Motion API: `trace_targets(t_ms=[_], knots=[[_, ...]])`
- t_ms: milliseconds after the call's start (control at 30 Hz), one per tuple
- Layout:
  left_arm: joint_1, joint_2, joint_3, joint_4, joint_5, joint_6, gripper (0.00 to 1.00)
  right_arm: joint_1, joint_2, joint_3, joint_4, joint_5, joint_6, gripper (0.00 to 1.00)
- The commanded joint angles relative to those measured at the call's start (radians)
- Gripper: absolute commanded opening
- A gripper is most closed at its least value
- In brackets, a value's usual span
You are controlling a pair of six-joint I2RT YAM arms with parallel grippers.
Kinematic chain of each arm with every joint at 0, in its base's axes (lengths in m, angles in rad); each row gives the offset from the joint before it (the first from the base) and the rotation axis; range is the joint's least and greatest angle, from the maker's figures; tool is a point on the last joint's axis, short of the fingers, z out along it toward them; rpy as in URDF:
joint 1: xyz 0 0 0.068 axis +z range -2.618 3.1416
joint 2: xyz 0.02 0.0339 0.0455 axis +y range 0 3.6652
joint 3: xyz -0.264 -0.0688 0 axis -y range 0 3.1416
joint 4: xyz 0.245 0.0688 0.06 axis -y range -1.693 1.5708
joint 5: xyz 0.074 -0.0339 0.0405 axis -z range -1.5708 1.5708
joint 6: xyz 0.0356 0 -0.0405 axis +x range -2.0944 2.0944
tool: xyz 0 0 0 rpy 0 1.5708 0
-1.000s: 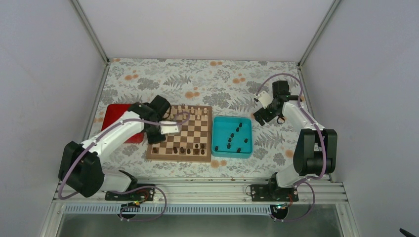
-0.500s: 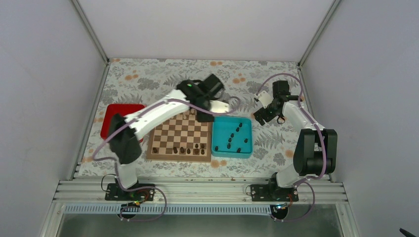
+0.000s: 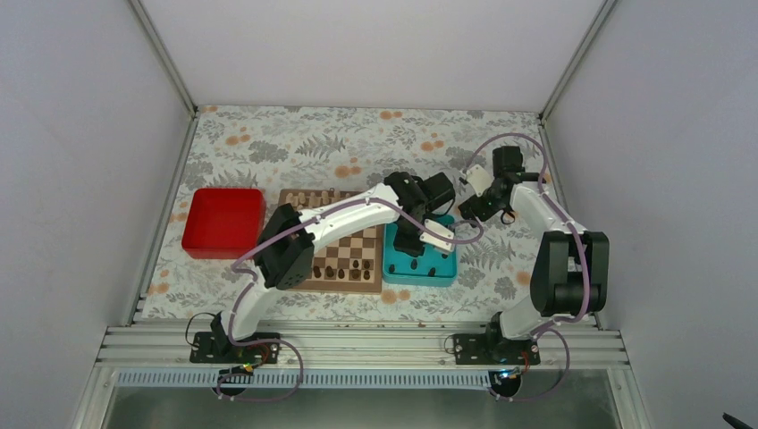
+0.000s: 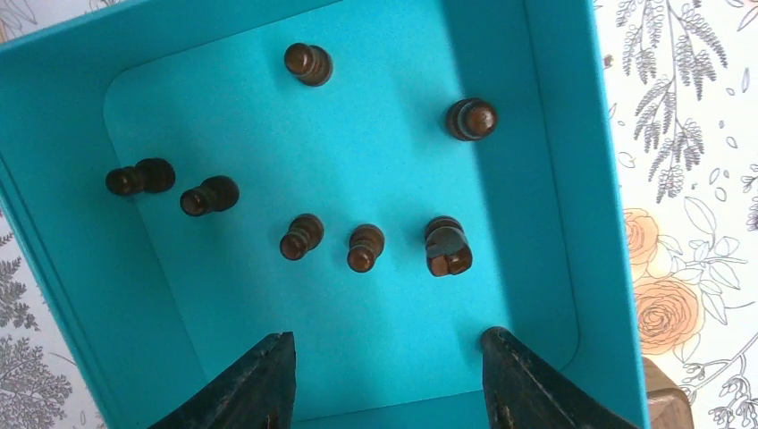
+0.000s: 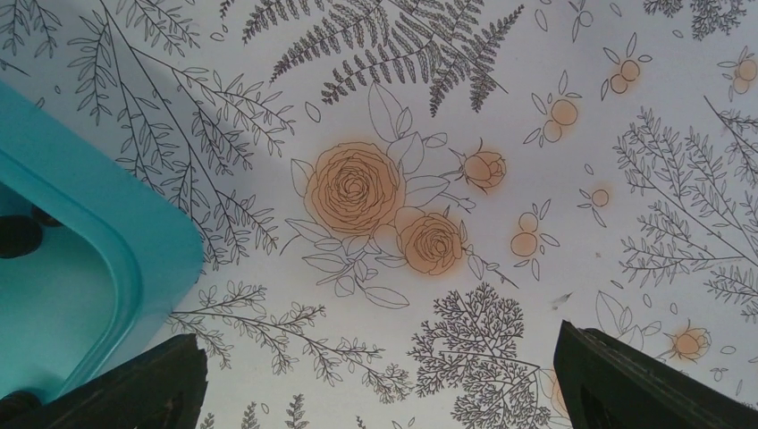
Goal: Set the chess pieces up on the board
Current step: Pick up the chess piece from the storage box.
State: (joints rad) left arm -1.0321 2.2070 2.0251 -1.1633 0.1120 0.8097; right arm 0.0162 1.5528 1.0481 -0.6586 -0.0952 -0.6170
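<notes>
One swing carried the released left end effector (image 4: pixel 386 356) from board (image 3: pixel 344 286) over teal tray (image 4: pixel 572 179).

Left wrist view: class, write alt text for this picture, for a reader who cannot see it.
Eight small dark chess pieces sit scattered in a teal tray, seen from above. The left gripper, open and empty, reaches in from the bottom edge over the tray floor. A flower-patterned tablecloth shows at the right.

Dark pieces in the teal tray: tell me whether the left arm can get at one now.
Probably yes. The left gripper hangs open right above the teal tray, the dark pieces sit loose on its floor with nothing over them, and the right gripper is off to the side.
</notes>
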Motion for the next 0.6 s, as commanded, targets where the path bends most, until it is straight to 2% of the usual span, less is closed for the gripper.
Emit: trace_targets(t_ms=[0,200,567], knots=[[-0.017,-0.004,0.001,-0.01,0.038,0.032,0.53,-0.009,0.013,-0.014,0.003,-0.01,-0.012,1.0],[-0.021,0.013,0.0,-0.03,0.074,0.037,0.51,-0.009,0.011,-0.016,0.001,-0.011,-0.012,1.0],[-0.028,0.014,-0.057,-0.016,0.048,0.05,0.51,-0.009,0.016,-0.009,-0.005,-0.011,-0.015,1.0]])
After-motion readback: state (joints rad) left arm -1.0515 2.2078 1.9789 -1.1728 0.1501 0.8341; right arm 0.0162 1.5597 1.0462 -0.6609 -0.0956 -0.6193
